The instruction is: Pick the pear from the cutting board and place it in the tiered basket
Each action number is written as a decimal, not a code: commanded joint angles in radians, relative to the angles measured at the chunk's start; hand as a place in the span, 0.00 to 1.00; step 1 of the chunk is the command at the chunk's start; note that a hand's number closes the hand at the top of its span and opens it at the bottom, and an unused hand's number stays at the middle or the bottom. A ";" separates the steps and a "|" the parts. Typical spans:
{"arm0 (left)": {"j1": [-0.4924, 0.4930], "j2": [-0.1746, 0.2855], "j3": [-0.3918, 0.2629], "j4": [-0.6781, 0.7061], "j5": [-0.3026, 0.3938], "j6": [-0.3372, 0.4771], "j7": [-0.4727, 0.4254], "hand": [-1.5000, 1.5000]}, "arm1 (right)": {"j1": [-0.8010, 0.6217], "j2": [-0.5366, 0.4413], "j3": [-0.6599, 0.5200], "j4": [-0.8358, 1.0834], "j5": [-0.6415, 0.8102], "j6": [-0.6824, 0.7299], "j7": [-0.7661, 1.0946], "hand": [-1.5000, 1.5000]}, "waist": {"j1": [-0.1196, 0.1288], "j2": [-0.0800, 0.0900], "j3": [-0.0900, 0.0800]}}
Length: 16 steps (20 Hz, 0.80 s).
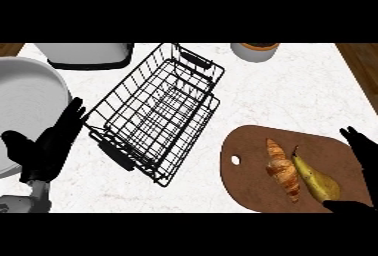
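Note:
A yellow-brown pear lies on the brown cutting board at the lower right, its stem pointing up and away. My right hand is at the right edge, fingers straight along the board's right side and thumb below the pear, open around it without closing. The black wire tiered basket stands in the middle of the counter, holding nothing. My left hand rests open at the lower left, fingers up, just left of the basket.
A croissant lies on the board right beside the pear. A large white bowl sits at the left edge, a grey appliance at the back left, and a small cup at the back.

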 commanded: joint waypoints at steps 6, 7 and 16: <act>-0.030 -0.040 -0.017 0.010 -0.028 0.015 0.017 0.50 | -0.198 0.057 0.157 -0.326 0.056 0.456 0.621 0.00 | 0.029 0.008 0.009; -0.031 -0.010 0.024 0.034 0.002 -0.035 0.001 0.50 | -0.236 0.128 0.200 -0.277 0.119 0.443 0.658 0.00 | 0.031 0.009 0.010; -0.006 -0.051 0.027 -0.011 -0.039 -0.016 0.030 0.50 | -0.279 0.291 0.167 -0.056 0.210 0.467 0.656 0.00 | 0.020 0.008 0.012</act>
